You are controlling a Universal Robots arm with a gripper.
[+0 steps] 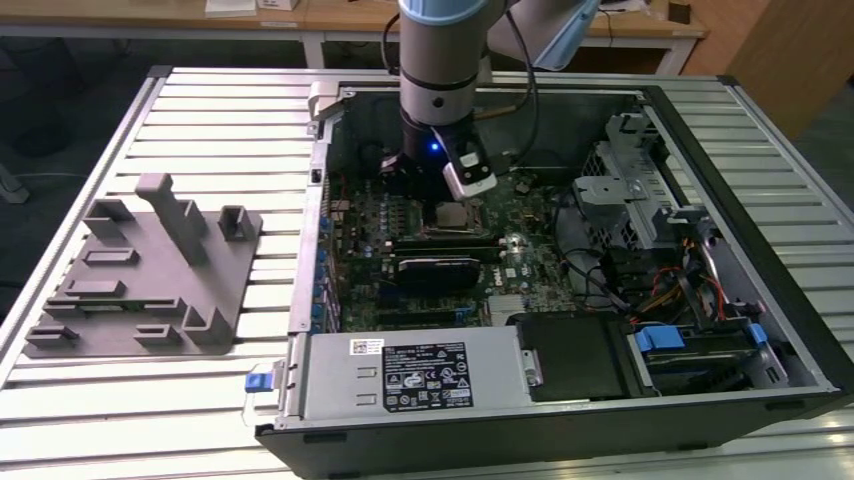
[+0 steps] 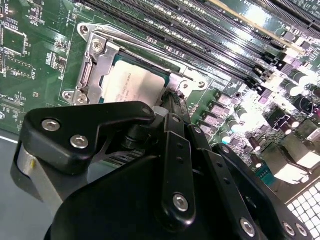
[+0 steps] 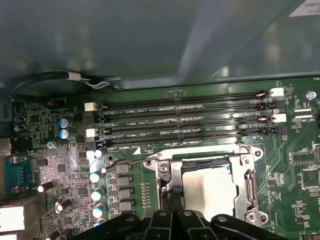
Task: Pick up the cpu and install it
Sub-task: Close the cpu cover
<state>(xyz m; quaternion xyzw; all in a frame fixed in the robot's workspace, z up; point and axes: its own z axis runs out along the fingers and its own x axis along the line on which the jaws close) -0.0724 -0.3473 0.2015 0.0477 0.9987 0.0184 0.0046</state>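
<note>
Black linkage gripper [image 2: 170, 102] of mine hangs at the edge of the silver metal socket frame [image 2: 95, 65]; it is closed, holding nothing. Flat square silver-topped cpu [image 2: 132, 82] lies inside that frame, apparently seated. Placement looks done; drawing away calls for not nudging it.

A grey moulded fixture [image 1: 140, 270] lies on the slatted table [image 1: 220, 115] beside the open computer case [image 1: 534, 440], its green motherboard [image 1: 534, 262] exposed.
</note>
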